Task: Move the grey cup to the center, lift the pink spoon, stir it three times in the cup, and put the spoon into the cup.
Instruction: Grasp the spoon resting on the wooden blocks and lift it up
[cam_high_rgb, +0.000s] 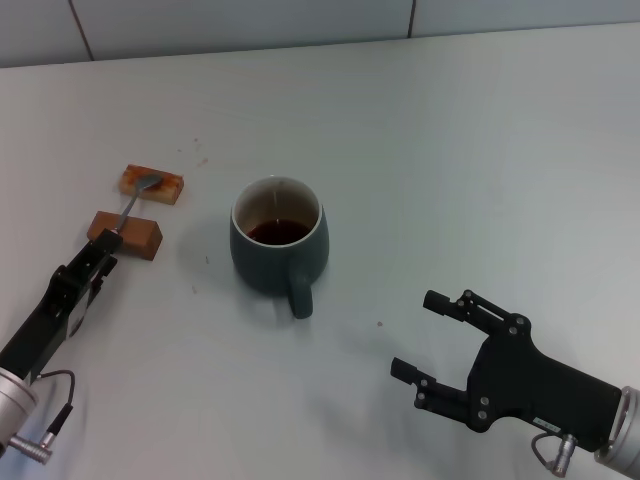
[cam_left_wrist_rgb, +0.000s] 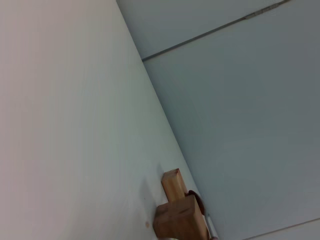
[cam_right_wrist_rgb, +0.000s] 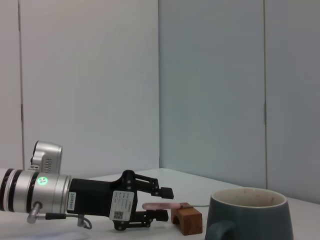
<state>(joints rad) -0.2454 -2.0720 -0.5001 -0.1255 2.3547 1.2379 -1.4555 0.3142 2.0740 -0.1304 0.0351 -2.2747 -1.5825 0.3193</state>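
The grey cup (cam_high_rgb: 278, 245) stands mid-table with dark liquid inside and its handle (cam_high_rgb: 300, 298) toward me; it also shows in the right wrist view (cam_right_wrist_rgb: 250, 217). The pink spoon (cam_high_rgb: 133, 204) lies across two brown blocks, its bowl on the far block (cam_high_rgb: 152, 182) and its neck over the near block (cam_high_rgb: 125, 232). My left gripper (cam_high_rgb: 103, 250) is at the near block, open, with one finger on each side of the pink handle (cam_right_wrist_rgb: 160, 205). My right gripper (cam_high_rgb: 416, 333) is open and empty, low over the table to the right of the cup.
The two blocks also show in the left wrist view (cam_left_wrist_rgb: 180, 220). The table's far edge (cam_high_rgb: 300, 45) meets a pale panelled wall. Bare tabletop lies between the cup and my right gripper.
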